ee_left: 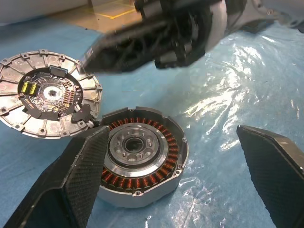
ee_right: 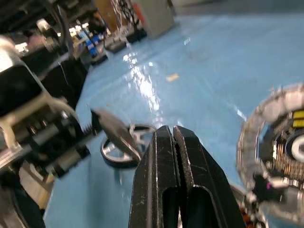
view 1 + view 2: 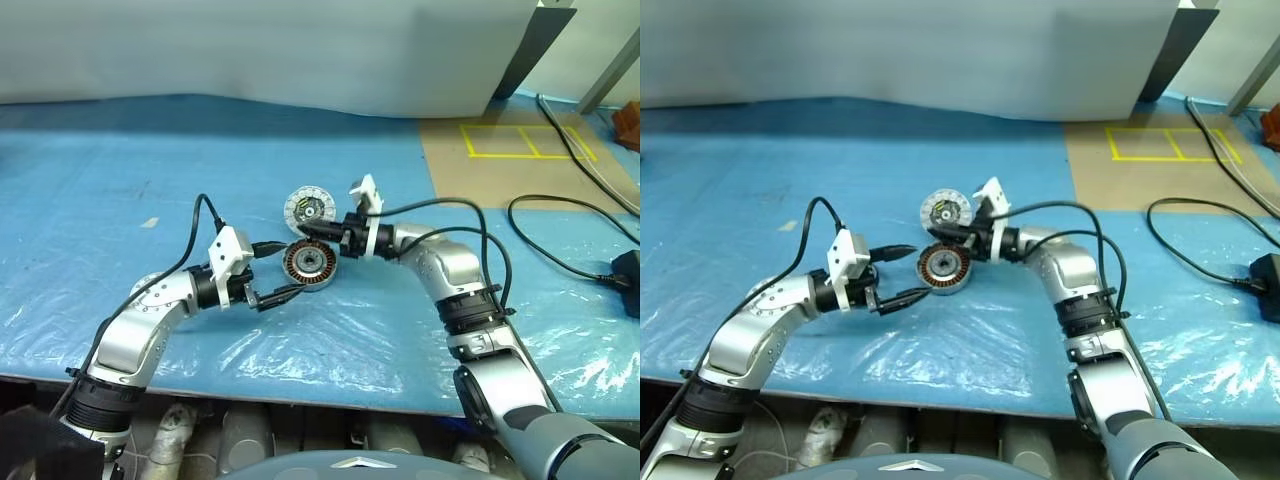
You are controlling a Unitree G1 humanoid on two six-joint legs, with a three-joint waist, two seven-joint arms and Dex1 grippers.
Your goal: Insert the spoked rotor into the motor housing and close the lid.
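The motor housing point(image 1: 137, 156), a round grey cup with copper windings showing, lies open side up on the blue sheet. My left gripper point(image 3: 288, 268) is open and level, its fingers point(image 1: 80, 175) on either side of the housing's near edge. The lid point(image 3: 307, 208) lies just behind the housing with its whitish inner face and yellow mark up. My right gripper point(image 3: 305, 232) is shut on nothing and points left, hovering between lid and housing. The spoked rotor point(image 2: 124, 147) lies on the sheet beyond my left gripper, partly hidden by that arm.
A brown board with yellow tape lines point(image 3: 525, 140) lies at the far right. Black cables point(image 3: 560, 205) and a plug point(image 3: 628, 268) run across the right side. The table's front edge point(image 3: 300, 385) is close below both arms.
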